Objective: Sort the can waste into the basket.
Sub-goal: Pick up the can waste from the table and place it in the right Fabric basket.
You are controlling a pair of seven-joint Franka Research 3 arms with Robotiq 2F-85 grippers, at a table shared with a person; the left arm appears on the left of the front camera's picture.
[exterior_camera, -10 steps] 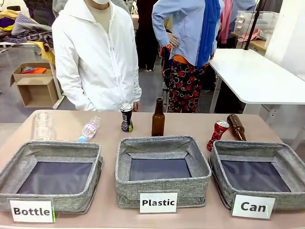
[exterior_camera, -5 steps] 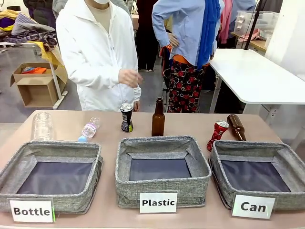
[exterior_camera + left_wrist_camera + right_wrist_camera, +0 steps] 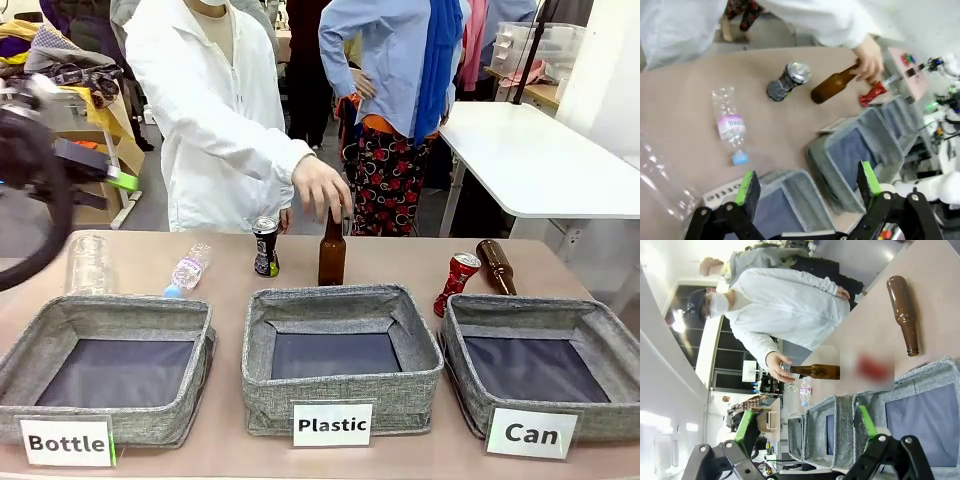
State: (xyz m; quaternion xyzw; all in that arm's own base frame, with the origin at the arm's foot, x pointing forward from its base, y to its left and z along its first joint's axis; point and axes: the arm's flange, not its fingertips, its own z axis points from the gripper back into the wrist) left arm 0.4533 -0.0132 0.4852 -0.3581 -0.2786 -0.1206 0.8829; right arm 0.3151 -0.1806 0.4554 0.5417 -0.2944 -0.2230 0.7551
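fingers (image 3: 747, 186) of the left gripper (image 3: 807, 182) stood spread wide with nothing between them, raised over the counter (image 3: 685, 85) above the near row of baskets. the right gripper (image 3: 806, 424) was spread and empty as well, held off to the side, out of the front view. in the front view the left arm (image 3: 35, 160) was a dark blur at the left edge.

three grey baskets sat side by side along the counter's near edge: the bottle basket (image 3: 60, 315) at the left, the plastic basket (image 3: 340, 385) in the middle and the can basket at the right.

both cans were on the counter beyond the baskets. the red can (image 3: 457, 283) stood tilted just behind the can basket's far left corner; whether it touched the rim could not be told. a brown bottle (image 3: 496, 266) lay just to its right. the black can (image 3: 265, 246) stood upright behind the plastic basket's far left corner. just beside it to the right was an upright brown bottle (image 3: 331, 255). a small clear bottle (image 3: 188, 270) lay to the left, and a larger clear bottle (image 3: 88, 264) was near the left end.

at the far side stood a person in a white jacket (image 3: 215, 120). the person's hand (image 3: 322, 190) was closed over the neck of the upright brown bottle.
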